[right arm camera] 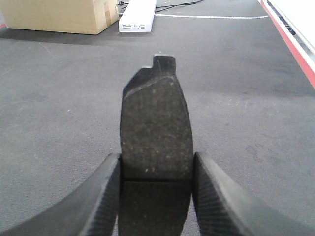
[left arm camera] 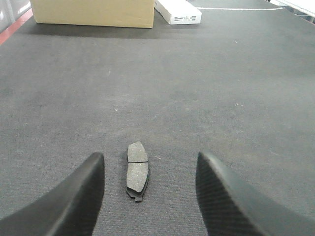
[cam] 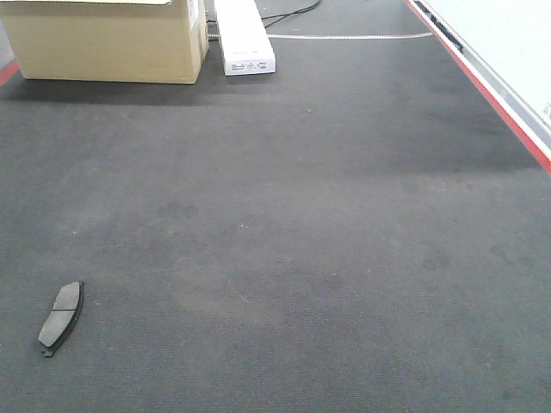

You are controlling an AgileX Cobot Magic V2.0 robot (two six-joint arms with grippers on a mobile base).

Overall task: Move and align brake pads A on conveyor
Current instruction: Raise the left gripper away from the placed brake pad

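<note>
Cameras on both wrists look low along the conveyor (cam: 301,215), a broad charcoal belt with a red strip (cam: 508,120) down its edge at 2 o'clock in the front view. The left gripper (left arm camera: 150,158) is held well above the belt with its jaws spread wide, its two dark fingers (left arm camera: 74,196) flanking the loose brake pad (left arm camera: 137,169) without touching it. That pad lies flat between them, nearer the finger at 9 o'clock, its long axis running from 6 to 12 o'clock, the groove crossing its far half and the small tab at the near end. The right gripper (right arm camera: 156,158) is level and pointed up the belt, its fingers pressed against the long edges of the held brake pad (right arm camera: 156,113), which juts forward from the jaws with its tab toward 12 o'clock. Only the right wrist view shows this second pad; its near end runs out of frame at 6 o'clock. The front view takes in neither claw, only the loose pad at about 8 o'clock, tilted toward 1 o'clock. At the far end of the belt sit a cardboard box (cam: 108,39) at 11 o'clock and a long white box (cam: 244,39) just beside it at 12.
</note>
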